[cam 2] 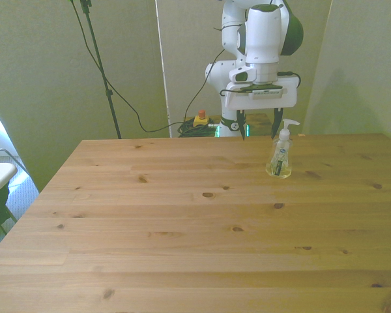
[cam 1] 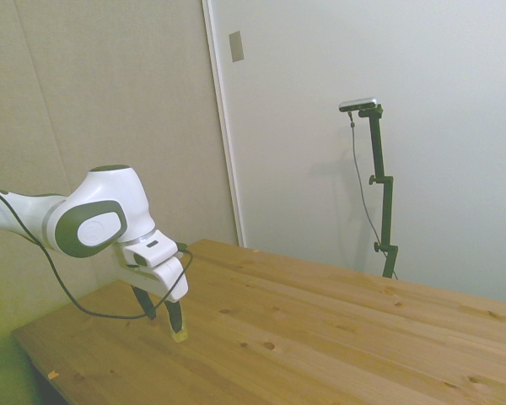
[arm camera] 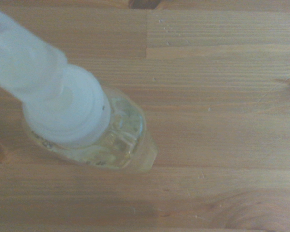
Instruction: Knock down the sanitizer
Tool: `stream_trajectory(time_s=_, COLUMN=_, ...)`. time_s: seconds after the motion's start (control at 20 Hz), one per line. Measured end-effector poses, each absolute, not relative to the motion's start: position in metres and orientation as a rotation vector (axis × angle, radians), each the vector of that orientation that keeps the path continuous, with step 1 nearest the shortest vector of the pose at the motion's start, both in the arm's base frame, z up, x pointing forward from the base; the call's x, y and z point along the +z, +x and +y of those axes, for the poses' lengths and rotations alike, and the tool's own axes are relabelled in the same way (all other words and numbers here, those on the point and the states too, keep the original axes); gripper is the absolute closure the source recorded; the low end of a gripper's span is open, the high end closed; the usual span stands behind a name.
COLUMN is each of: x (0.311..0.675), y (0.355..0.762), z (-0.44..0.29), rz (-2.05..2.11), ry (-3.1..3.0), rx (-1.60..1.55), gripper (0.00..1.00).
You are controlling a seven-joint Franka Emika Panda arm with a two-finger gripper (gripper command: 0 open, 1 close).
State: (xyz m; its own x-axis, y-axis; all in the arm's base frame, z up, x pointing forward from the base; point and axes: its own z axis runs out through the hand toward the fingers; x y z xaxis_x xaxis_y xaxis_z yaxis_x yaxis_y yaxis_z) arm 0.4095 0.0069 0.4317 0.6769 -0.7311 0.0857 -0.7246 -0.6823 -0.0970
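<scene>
Sanitizer (cam 2: 279, 155) stands upright on the wooden table (cam 2: 182, 222), near its far edge and toward the front view's right, its long axis vertical and the white pump nozzle on top. I count one bottle, one arm, one gripper (cam 2: 258, 125), and nothing else on the boards.

What the push turns on is how the two sit side by side. In the front view the gripper's dark fingers hang apart, holding nothing, and the bottle is at about four o'clock from the point midway between them, just beside the finger on the front view's right, its nozzle near that fingertip's height. Whether finger and nozzle touch I can't quite make out; from where the side camera stands the bottle is mostly hidden behind the fingers, with only a pale yellow sliver (cam 1: 180, 335) showing at the table.

The wrist camera looks nearly straight down on the pump cap (arm camera: 65, 111) and the clear shoulder of liquid below it, so the hand is almost overhead.

My guess is that a short sideways sweep toward three o'clock in the front view, catching the bottle high up, would tip it; a low contact might only slide it.
</scene>
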Motion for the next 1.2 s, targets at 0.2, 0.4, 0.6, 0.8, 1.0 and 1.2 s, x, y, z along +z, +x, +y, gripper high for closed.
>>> stream_trajectory(time_s=0.2, x=0.426, y=0.408, z=0.012, rz=1.218, ry=-2.840, rx=-0.166, gripper=0.00)
stream_trajectory(time_s=0.4, x=0.419, y=0.404, z=0.032, rz=1.197, ry=-2.869, rx=-0.155, gripper=0.00)
stream_trajectory(time_s=0.6, x=0.415, y=0.404, z=0.052, rz=1.197, ry=-2.882, rx=-0.152, gripper=1.00)
stream_trajectory(time_s=0.8, x=0.412, y=0.408, z=0.067, rz=1.207, ry=-2.882, rx=-0.163, gripper=1.00)
stream_trajectory(time_s=1.0, x=0.412, y=0.419, z=0.076, rz=1.226, ry=-2.875, rx=-0.192, gripper=1.00)
stream_trajectory(time_s=1.2, x=0.409, y=0.431, z=0.082, rz=1.233, ry=-2.870, rx=-0.189, gripper=1.00)
